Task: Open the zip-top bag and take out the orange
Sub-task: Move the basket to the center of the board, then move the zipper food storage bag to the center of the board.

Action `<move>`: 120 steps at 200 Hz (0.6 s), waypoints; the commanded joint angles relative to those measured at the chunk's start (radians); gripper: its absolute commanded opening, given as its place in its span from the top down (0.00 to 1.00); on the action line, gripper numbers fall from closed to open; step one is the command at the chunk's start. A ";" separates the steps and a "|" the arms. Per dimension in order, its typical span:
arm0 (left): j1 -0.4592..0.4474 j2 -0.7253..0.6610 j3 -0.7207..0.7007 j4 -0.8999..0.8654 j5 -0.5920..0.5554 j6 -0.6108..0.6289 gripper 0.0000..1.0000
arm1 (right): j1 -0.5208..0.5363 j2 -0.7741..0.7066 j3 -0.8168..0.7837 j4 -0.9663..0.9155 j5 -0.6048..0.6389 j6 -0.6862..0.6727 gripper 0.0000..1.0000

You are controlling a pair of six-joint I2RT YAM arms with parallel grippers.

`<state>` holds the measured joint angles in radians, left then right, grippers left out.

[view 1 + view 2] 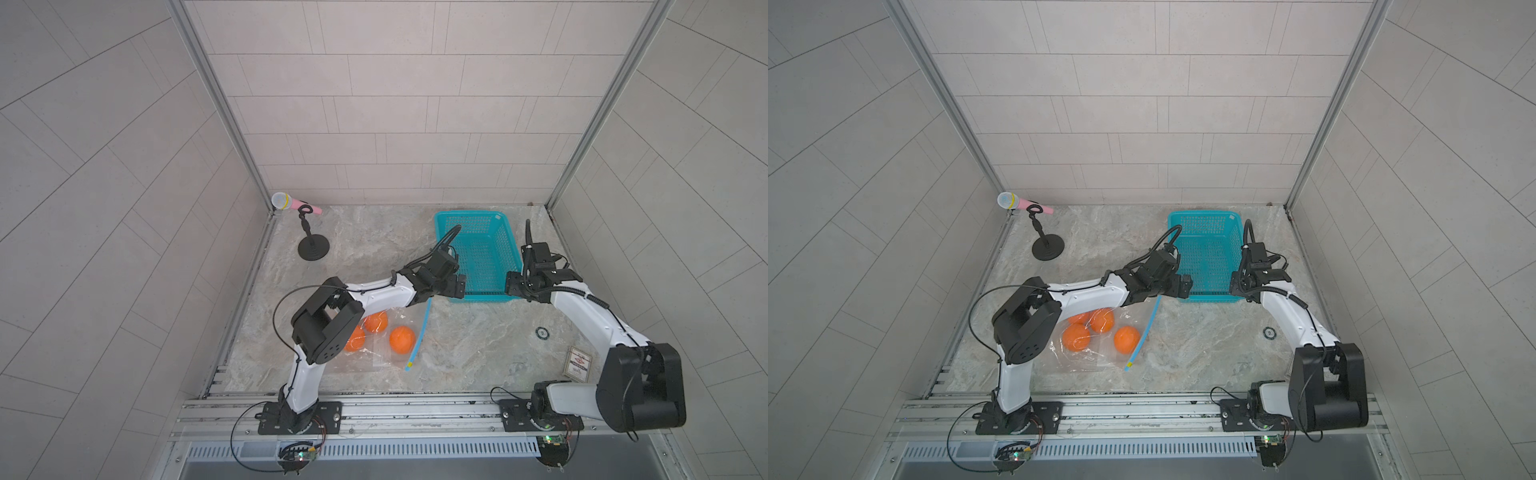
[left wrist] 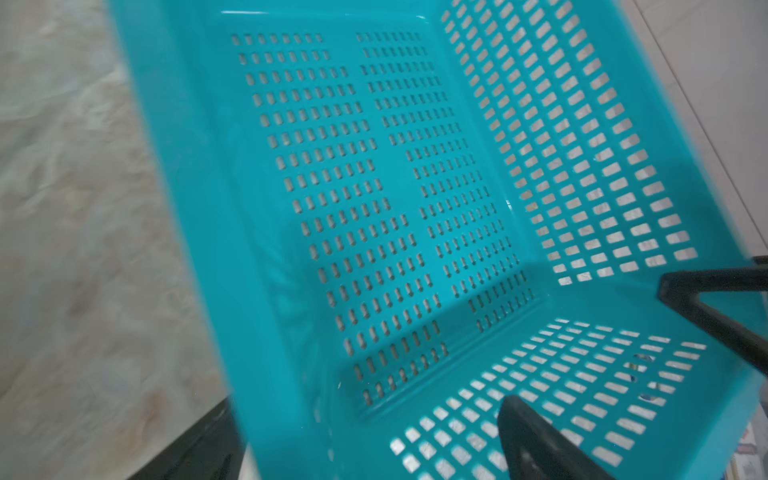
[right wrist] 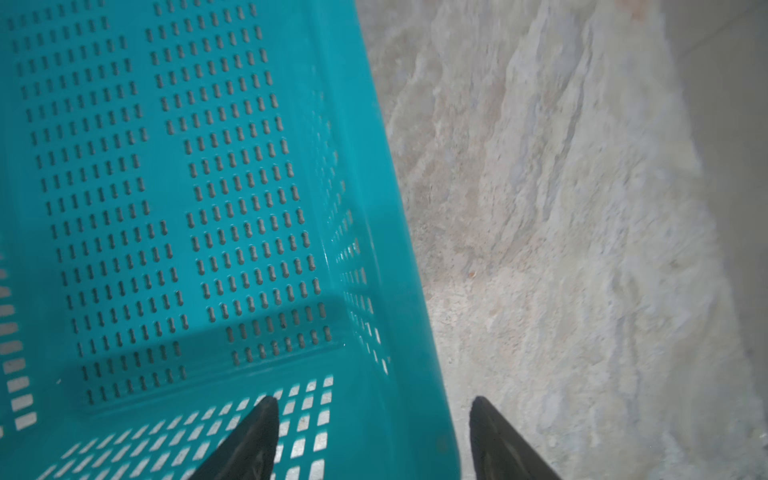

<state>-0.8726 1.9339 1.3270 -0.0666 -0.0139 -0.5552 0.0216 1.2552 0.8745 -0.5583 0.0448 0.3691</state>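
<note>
Left arm: bent, reaching across to the blue basket, at its near edge.
Left gripper: fingers wide apart, holding nothing — above the basket's near wall.
Right gripper: fingers apart, holding nothing — the basket's corner rim shows between them.
Zip-top bag: flat on the table under the left arm, well apart from both grippers.
Orange: inside the bag, just beside the zip strip.

Oranges: three clear, maybe fourth. One zip-top bag, one basket, one microphone, one ring, one card.
</note>
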 commanded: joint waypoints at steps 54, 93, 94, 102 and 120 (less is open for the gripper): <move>0.010 -0.559 -0.277 -0.110 -0.145 0.043 0.00 | 0.205 -0.316 -0.015 -0.053 -0.150 0.086 0.22; 0.022 -0.896 -0.542 -0.154 -0.008 -0.068 0.01 | 0.657 -0.375 -0.108 0.030 -0.023 0.278 0.26; 0.023 -0.907 -0.548 -0.155 -0.006 -0.071 0.00 | 0.674 -0.374 -0.109 0.036 -0.017 0.283 0.26; 0.024 -0.971 -0.592 -0.165 0.014 -0.088 0.01 | 0.773 -0.361 -0.121 0.070 0.027 0.309 0.25; 0.026 -1.090 -0.674 -0.188 0.032 -0.121 0.02 | 0.914 -0.299 -0.120 0.111 0.075 0.369 0.26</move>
<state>-0.8547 0.9642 0.7341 -0.1940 -0.0391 -0.6014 0.7967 0.8989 0.7681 -0.5098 0.0051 0.5987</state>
